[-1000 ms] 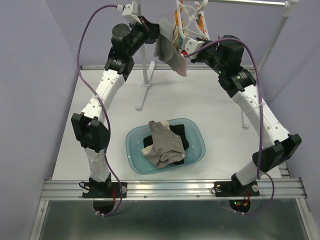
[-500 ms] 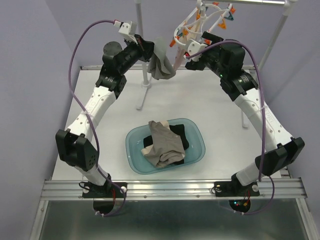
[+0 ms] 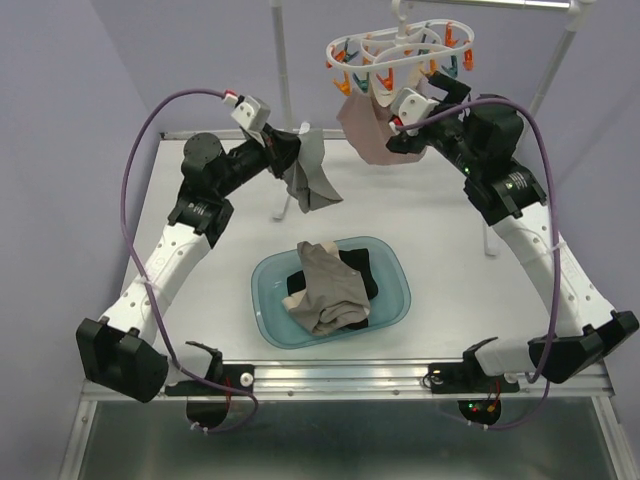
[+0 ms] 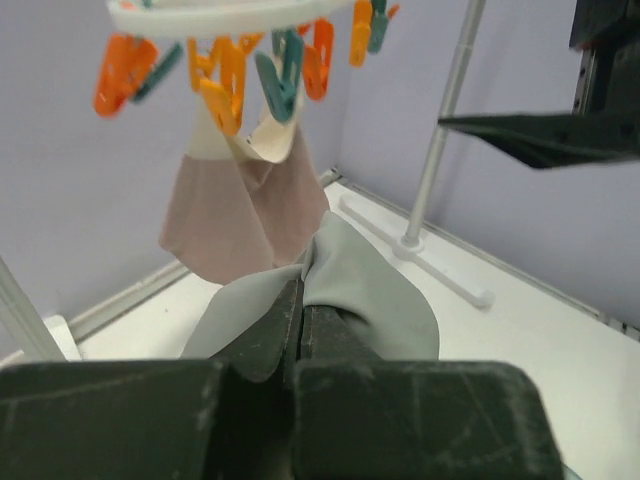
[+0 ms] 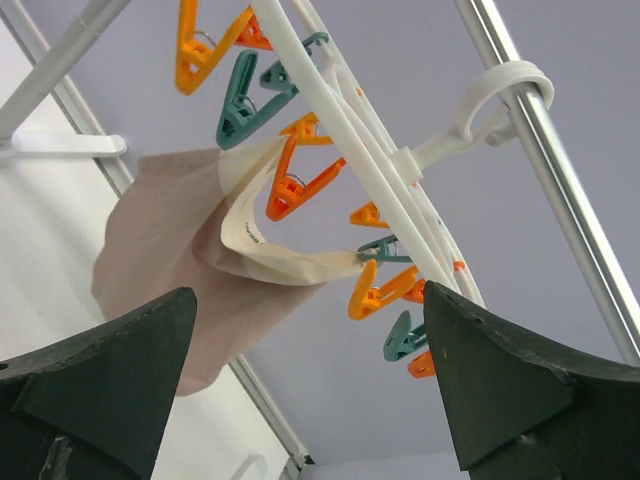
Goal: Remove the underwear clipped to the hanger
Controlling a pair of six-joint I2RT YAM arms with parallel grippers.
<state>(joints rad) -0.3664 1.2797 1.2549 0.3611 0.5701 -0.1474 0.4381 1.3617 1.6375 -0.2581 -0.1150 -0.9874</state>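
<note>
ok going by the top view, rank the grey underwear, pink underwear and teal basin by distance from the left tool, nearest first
1. grey underwear: pinched in the left tool.
2. pale pink underwear: up to its right, clipped on the hanger.
3. teal basin: low on the table, front centre.

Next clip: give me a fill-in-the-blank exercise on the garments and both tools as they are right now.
The held garment in the left tool is ___ in colour. The clipped garment on the hanger is pale ___. The right tool stands ___. In the basin, a beige garment lies over a ___ one.
Missing words: grey; pink; open; black.
</note>
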